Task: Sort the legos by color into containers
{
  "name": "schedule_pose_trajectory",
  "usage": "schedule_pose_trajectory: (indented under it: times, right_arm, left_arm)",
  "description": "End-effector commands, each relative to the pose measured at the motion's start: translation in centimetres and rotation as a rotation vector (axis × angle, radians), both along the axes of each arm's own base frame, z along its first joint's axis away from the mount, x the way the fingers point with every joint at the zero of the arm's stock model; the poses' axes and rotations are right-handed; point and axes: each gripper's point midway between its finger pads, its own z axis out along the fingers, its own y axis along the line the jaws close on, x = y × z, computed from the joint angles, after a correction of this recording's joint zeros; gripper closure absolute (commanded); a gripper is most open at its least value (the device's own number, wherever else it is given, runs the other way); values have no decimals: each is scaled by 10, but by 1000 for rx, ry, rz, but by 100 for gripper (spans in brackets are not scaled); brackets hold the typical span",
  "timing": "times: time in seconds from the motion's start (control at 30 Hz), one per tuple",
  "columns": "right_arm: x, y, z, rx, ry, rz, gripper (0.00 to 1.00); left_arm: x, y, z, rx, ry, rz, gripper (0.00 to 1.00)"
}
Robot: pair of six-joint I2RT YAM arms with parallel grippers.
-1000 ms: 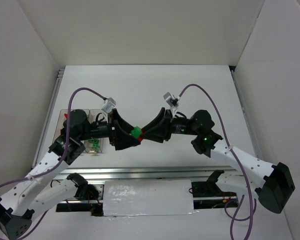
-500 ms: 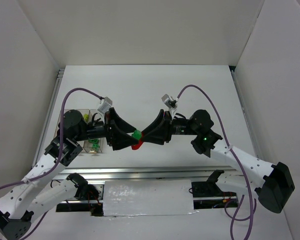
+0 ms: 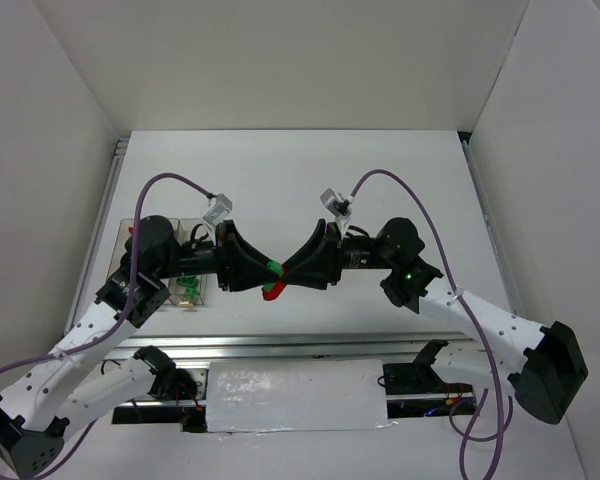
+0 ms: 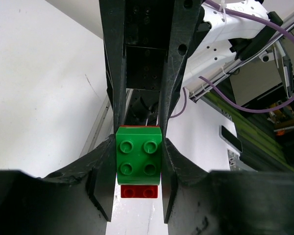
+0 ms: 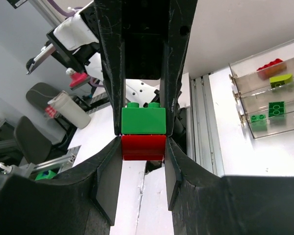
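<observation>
Over the middle of the white table (image 3: 380, 180), the two arms meet nose to nose, the left gripper (image 3: 262, 272) reaching in from 9 o'clock and the right gripper (image 3: 284, 276) from 3 o'clock. Between them is a two-coloured stack: a green brick (image 4: 139, 155) pressed onto a red brick (image 5: 143, 147), the two sitting flush with no gap showing. The left claw's fingers (image 4: 102, 169) are clamped on the green brick's two sides, and the right claw's fingers (image 5: 110, 169) pinch the red brick in the same way (each wrist camera shows the other arm's fingers entering from 12 o'clock). The containers (image 5: 245, 90) lie on the table at 9 o'clock from the stack in the top view, partly under the left arm. From the right wrist they appear at 2 o'clock, holding a red piece (image 5: 269, 64), a yellow-green piece (image 5: 281, 80) and two green pieces (image 5: 277, 108); which compartment each lies in is hard to tell.
</observation>
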Motion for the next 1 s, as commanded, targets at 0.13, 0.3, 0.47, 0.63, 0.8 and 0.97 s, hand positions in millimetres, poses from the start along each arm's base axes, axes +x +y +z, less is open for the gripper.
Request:
schedule_pose_trajectory:
  times: [0.13,0.3,0.47,0.63,0.8,0.97]
  right_arm:
    - [0,-3,0,-6,-123,6,100]
    - [2,-24,-19,-12,-138,2,100]
    - [14,-29,-27,-63,-137,-71,100]
    - [54,-38,-34,-136,-72,-331,100]
    - [62,-44,-32,-159,-30,-414,100]
    - [47,-41,-28,-160,-61,-397,100]
  left_arm:
    - [19,11,11,49,-75,153,100]
    - [47,47,16,171,-102,406,100]
    - [73,75,15,246,-75,569,100]
    - [141,184,-53,593,227,1240,100]
    - [169,239,-141,891,509,1419,100]
    - [189,248,-188,898,685,1395,97]
